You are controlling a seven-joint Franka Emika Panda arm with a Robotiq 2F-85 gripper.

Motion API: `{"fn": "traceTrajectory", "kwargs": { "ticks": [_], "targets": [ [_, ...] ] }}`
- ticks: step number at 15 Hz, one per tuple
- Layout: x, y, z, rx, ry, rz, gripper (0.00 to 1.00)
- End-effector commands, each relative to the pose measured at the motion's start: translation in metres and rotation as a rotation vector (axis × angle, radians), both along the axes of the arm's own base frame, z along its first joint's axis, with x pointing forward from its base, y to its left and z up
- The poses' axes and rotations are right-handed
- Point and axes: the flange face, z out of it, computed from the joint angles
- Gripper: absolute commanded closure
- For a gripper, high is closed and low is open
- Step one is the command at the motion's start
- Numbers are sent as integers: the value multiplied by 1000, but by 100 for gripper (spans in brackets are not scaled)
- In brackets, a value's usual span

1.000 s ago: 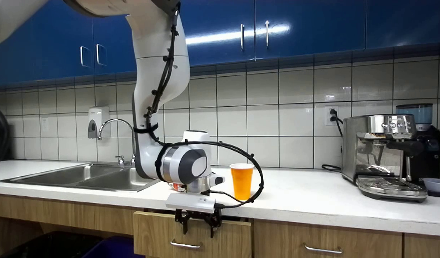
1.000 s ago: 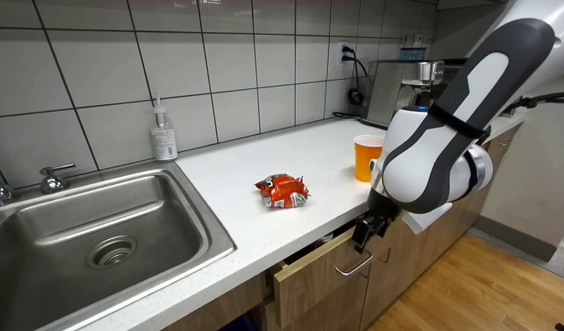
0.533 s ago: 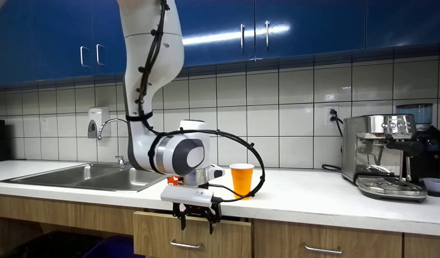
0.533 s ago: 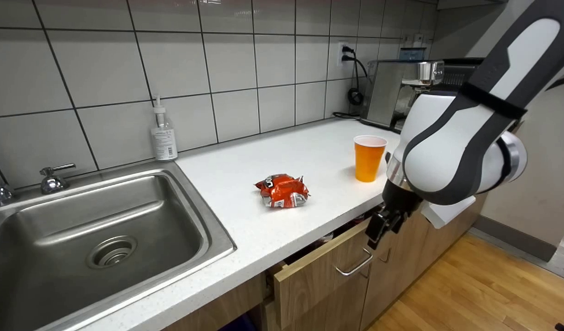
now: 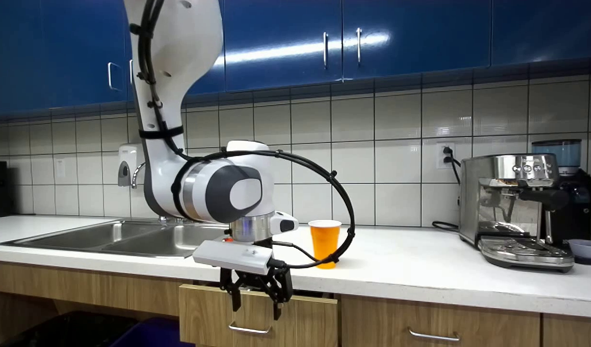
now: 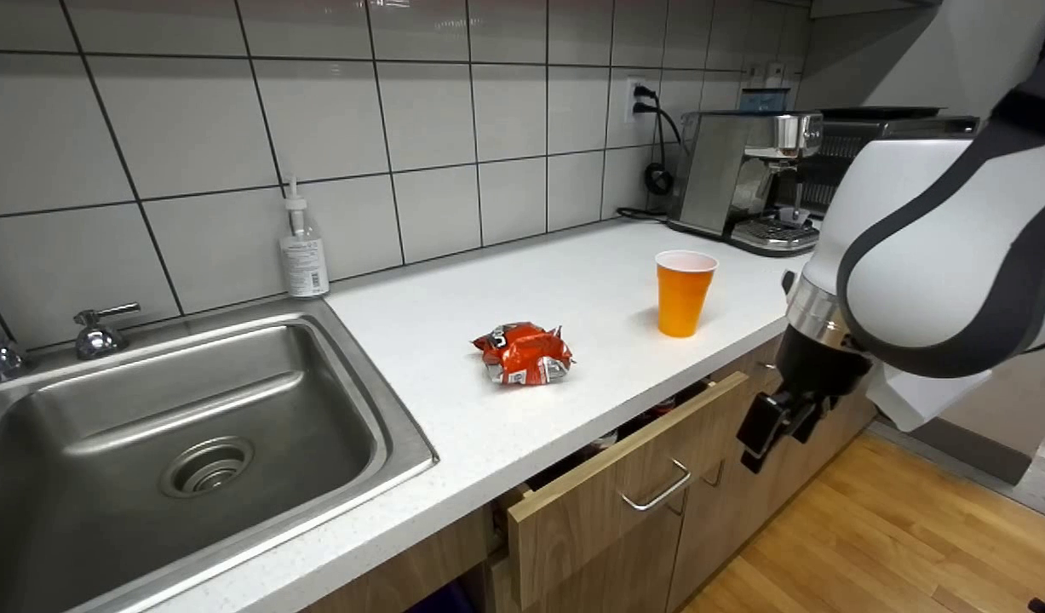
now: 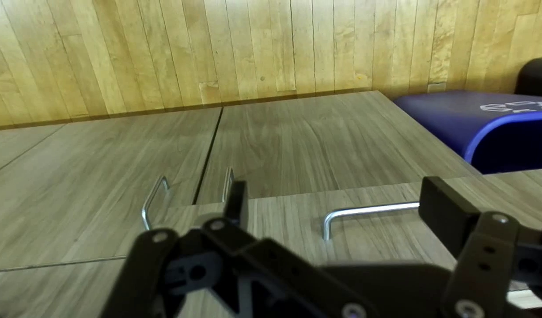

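"Moved the tool [image 5: 256,311] farther out from the part-open drawer [image 6: 590,519] beneath the counter [image 6: 488,289] since a second ago?"
"Yes, with jaws wide, holding nothing."
"Farther back?"
"See an orange cup [image 6: 682,298] on top, then coffee machine [image 6: 718,183]."

Orange cup [image 6: 682,298] is standing on worktop [image 6: 573,277], red packet [image 6: 526,356] is lying nearer sink [image 6: 258,358]. Blue bin [image 7: 447,117] is sitting beside something black [image 7: 536,77], maybe another bin.
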Motion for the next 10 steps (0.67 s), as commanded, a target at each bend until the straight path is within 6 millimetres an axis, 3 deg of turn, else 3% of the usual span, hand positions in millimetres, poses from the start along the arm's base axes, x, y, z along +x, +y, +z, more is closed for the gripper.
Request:
{"fn": "traceTrajectory", "kwargs": {
  "ticks": [1, 9, 10],
  "targets": [
    [-31, -1, 31, 4, 25, -56, 0],
    [-49, -7, 57, -36, 128, -64, 0],
    [-42, -13, 46, -25, 109, -60, 0]
  ]
}}
